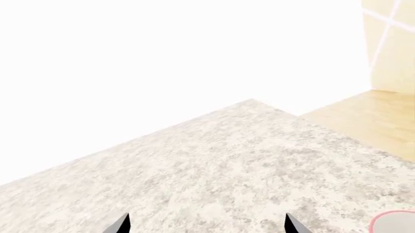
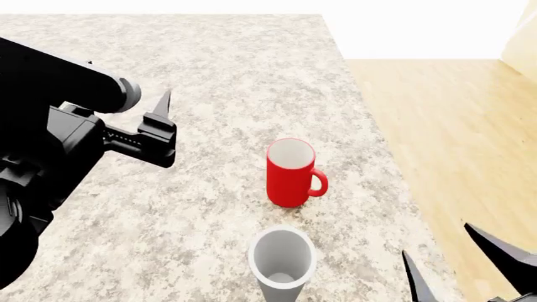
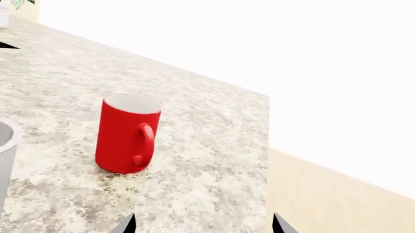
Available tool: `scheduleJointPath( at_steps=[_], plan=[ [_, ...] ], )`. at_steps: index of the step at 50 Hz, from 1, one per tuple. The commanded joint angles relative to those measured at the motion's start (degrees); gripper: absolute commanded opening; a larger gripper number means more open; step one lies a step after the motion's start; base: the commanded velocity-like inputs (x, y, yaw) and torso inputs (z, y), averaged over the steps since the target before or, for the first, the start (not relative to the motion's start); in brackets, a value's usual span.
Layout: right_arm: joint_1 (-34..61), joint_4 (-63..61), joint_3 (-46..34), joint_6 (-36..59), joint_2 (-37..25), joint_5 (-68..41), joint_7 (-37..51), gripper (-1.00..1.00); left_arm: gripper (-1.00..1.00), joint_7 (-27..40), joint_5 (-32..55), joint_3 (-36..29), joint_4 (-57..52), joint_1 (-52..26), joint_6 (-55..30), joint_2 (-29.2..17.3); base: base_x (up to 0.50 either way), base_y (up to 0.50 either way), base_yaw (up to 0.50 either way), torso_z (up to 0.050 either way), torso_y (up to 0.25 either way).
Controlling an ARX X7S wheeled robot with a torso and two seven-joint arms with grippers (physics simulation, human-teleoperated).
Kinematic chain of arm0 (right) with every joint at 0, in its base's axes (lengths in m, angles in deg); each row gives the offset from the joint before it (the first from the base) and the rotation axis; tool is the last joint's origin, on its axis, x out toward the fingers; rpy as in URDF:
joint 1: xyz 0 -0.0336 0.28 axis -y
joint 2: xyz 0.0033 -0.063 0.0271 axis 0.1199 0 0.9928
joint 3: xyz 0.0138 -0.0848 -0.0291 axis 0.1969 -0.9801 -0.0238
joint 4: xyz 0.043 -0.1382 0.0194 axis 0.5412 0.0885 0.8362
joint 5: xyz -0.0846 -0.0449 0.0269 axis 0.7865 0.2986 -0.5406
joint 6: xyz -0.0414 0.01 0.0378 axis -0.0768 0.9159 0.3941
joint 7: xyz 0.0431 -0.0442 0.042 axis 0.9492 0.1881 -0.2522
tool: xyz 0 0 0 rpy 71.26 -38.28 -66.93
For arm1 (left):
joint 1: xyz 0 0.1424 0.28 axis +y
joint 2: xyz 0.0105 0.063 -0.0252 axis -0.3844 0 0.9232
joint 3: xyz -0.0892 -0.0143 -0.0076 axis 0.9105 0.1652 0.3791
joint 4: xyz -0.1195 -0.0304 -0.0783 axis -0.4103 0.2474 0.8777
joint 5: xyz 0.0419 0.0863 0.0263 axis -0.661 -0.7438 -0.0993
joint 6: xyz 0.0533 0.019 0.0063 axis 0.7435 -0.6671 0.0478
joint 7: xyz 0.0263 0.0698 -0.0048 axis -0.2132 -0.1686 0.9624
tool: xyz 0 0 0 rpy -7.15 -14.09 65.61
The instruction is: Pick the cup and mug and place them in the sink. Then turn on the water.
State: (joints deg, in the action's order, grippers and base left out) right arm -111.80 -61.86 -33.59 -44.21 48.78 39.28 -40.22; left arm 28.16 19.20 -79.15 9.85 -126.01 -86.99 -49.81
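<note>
Above the counter (image 2: 218,75), both the left gripper (image 1: 206,224) and right gripper (image 3: 202,224) hang spread, empty.

- Left arm (image 2: 50,126) reaches forward across the head view's left side, its gripper (image 2: 160,126) raised, holding nothing.
- Right gripper (image 2: 466,264) sits low at the near right, fingers spread apart, empty.

My views are bright and evenly lit. The background above the speckled grey stone countertop (image 2: 218,69) is overexposed to pure white. The glossy red cylindrical mug (image 2: 290,173) casts only faint shadow. Renders appear slightly soft.
</note>
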Motion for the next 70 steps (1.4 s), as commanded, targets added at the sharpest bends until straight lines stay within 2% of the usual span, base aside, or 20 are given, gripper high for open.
scheduleJointPath(
  at_steps=[1,17,28,36,65,70],
  plan=[
    [-9.1,1.0,-2.4,-8.6,3.0,7.2,-5.8,1.0,1.0,0.4,0.2,-1.0,0.1,-0.6,0.4,0.1,0.0,0.0,0.0,0.0,0.0],
    [-12.1,0.9,-5.6,-12.1,3.9,10.1,-9.1,1.0,1.0,0.6,0.4,-1.5,0.0,-0.3,1.2,-0.5,0.0,0.0,0.0,0.0,0.0],
    [-13.0,-4.0,-6.6,-12.2,3.6,9.0,-10.3,1.0,1.0,1.3,1.4,-1.4,-0.2,-0.2,1.6,-1.5,0.0,0.0,0.0,0.0,0.0],
    [-11.5,-4.0,-11.7,-12.4,3.2,10.7,-10.8,1.0,1.0,1.8,2.2,-0.9,-0.5,0.5,2.1,-2.4,0.0,0.0,0.0,0.0,0.0],
    [-3.4,-1.3,-22.1,-9.2,2.1,10.1,-10.1,1.0,1.0,1.4,2.2,-1.9,-0.9,1.1,3.6,-2.8,0.0,0.0,0.0,0.0,0.0],
    [-1.5,-1.4,-24.2,-7.5,2.0,9.6,-9.9,1.0,1.0,2.1,3.3,-2.5,-0.5,-0.8,3.3,-2.7,0.0,0.0,0.0,0.0,0.0]
  ],
)
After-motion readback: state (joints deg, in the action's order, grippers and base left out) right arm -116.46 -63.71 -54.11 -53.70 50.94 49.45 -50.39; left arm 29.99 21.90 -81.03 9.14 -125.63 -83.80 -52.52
